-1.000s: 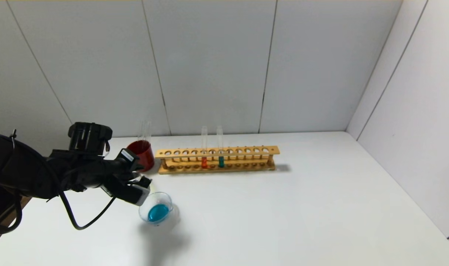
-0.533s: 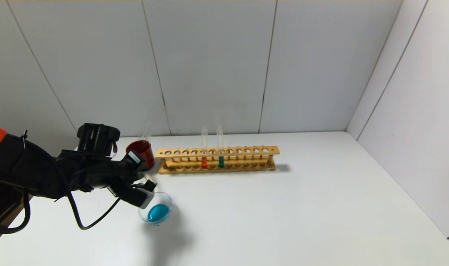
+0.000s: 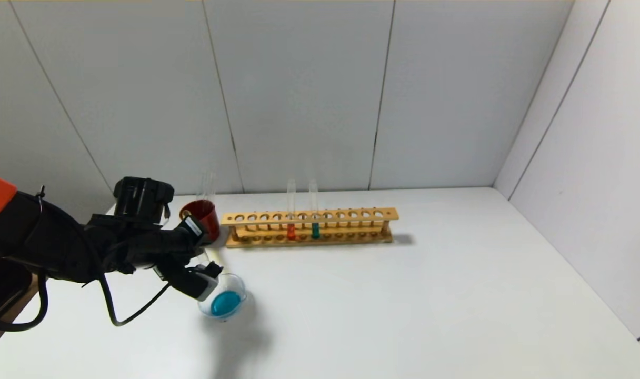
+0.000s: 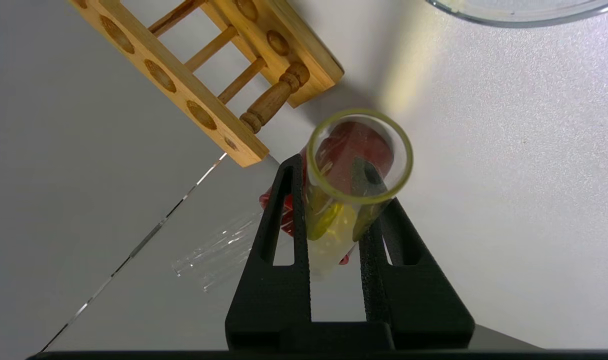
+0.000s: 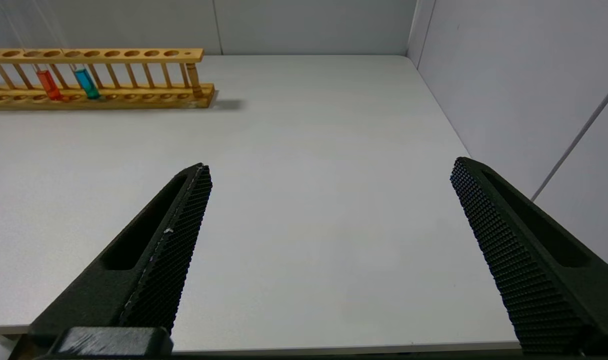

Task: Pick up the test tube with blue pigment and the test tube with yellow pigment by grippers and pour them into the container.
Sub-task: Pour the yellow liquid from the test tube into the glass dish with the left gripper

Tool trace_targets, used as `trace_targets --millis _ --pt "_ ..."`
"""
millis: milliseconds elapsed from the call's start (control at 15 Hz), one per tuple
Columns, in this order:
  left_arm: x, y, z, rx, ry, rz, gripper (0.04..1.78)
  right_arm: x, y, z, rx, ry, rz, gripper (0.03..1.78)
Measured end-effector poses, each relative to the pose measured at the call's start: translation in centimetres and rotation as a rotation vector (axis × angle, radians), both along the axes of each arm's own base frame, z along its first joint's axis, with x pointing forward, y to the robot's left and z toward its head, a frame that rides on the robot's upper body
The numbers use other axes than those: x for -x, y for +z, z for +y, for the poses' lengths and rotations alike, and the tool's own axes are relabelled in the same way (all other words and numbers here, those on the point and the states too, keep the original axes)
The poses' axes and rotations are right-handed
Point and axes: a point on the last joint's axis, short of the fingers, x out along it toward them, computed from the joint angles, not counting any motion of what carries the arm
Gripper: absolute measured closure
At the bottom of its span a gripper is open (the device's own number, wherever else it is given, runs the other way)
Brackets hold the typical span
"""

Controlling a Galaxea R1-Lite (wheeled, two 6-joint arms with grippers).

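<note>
Left black gripper (image 4: 334,210) w/ fingers clamped on thin clear glass tube w/ yellow liquid (image 4: 351,175), tilted beside the low clear glass dish (image 3: 235,287) holding blue. Tube prob light, slick, fragile; hold mid-shaft, gentle squeeze. Right gripper (image 5: 329,220) idle, spread wide, holding nothing.

Left end effector (image 3: 207,273), black with pale grey tips, sits low over the white bench (image 3: 404,295), at the near-left rim of the small round clear glass dish (image 3: 222,296). Dish holds a pool of blue liquid. A thin clear glass tube (image 3: 213,258) with a faint yellow tint slants from the end effector. Dark-red opaque cup (image 3: 201,217) stands behind, beside the long wooden rack (image 3: 309,226). Rack carries two upright tubes: orange-red liquid (image 3: 291,210), teal-green liquid (image 3: 314,209).
</note>
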Motion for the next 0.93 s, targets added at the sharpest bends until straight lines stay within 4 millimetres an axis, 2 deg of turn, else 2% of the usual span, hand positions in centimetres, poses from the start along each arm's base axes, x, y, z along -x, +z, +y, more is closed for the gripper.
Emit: trace_targets --millis 933 --pt "0.34 0.23 -0.55 -0.100 -0.059 -0.030 1.49 0.00 0.00 0.00 0.000 0.000 0.000 0.06"
